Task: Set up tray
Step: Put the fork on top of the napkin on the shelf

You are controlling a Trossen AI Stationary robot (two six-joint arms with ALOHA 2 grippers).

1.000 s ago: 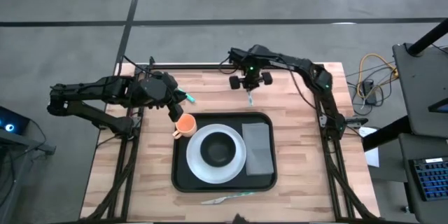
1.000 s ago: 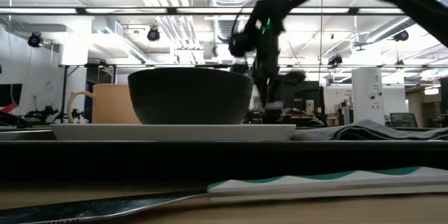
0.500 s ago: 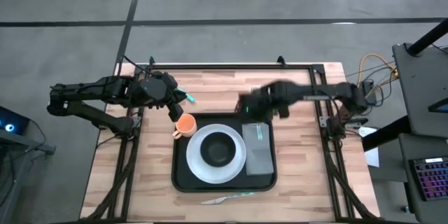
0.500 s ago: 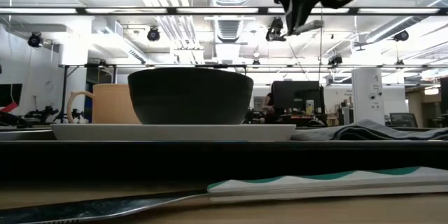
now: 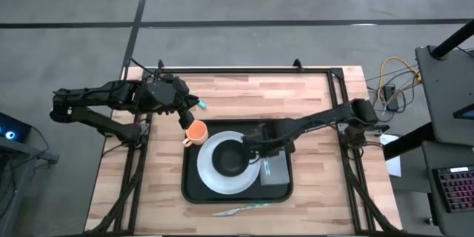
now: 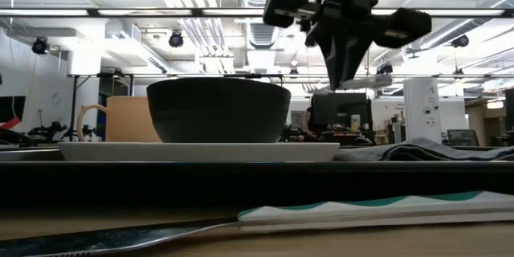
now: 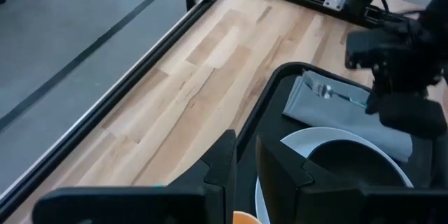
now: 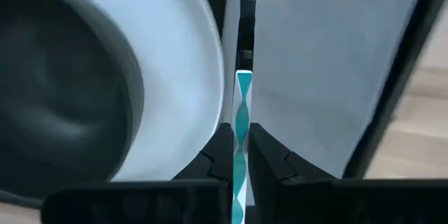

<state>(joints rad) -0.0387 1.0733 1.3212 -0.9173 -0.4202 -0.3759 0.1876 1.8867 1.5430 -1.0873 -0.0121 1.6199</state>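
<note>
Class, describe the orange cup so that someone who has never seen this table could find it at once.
Start at the big black tray in the middle of the wooden table. Go to its far-left corner, beside the white plate that carries the black bowl. The cup stands there, the only orange thing, with a handle on one side.

Floor (image 5: 244, 0): grey concrete w/ dark seam lines. Table (image 5: 222, 96): light wood slats, black frame. Ceiling (image 6: 217, 0): exposed ducts, strip lights, white. Monitors (image 6: 341, 112) at rear. Yellow cable (image 5: 392, 67) beside the table.
</note>
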